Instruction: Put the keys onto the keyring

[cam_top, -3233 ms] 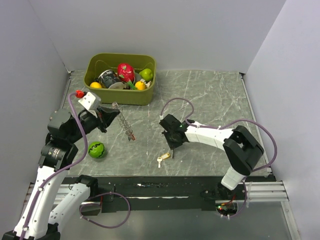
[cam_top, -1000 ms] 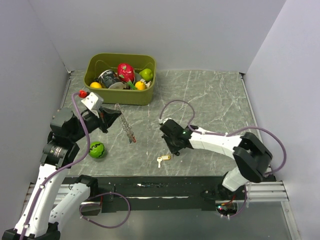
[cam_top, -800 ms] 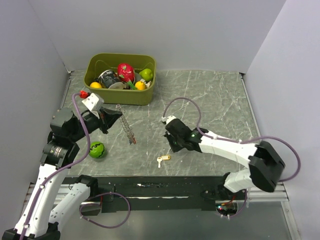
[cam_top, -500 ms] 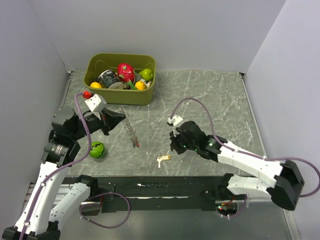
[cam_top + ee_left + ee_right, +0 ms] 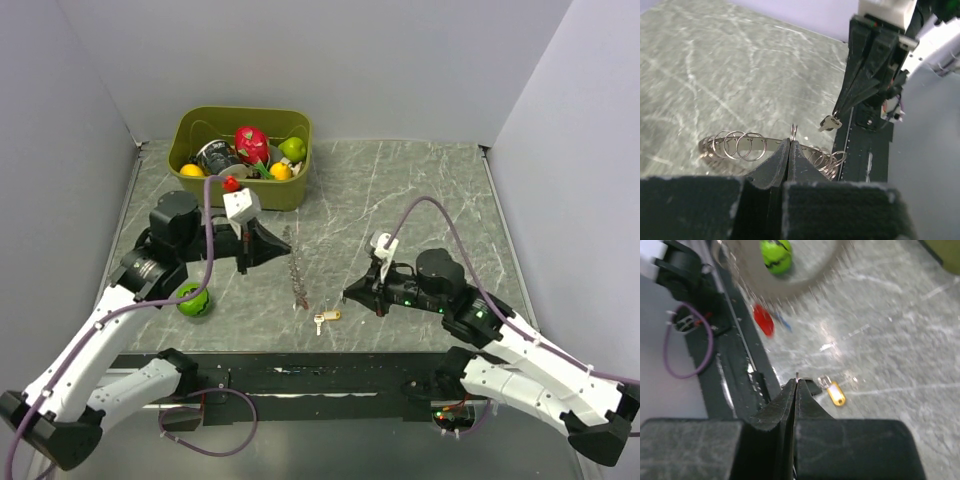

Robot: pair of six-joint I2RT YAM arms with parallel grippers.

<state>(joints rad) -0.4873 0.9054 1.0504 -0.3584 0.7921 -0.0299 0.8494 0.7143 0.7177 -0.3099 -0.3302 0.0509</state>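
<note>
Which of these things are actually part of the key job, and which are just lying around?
Part of the job: keyring, pinched by the left tool; one key on the table; right tool, shut on another key.
Lying about: green ball; green bin of fruit.

Soft, even light; the keyring [image 5: 795, 289] blurred in right wrist view.

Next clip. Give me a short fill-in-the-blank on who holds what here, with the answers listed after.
1. The left gripper is clamped on the ____.
2. The right gripper has its jaws ____.
3. The yellow-headed key lies on the ____, in neither gripper.
4. The ball near the left arm is ____.

Answers: keyring; shut; table; green.
</note>
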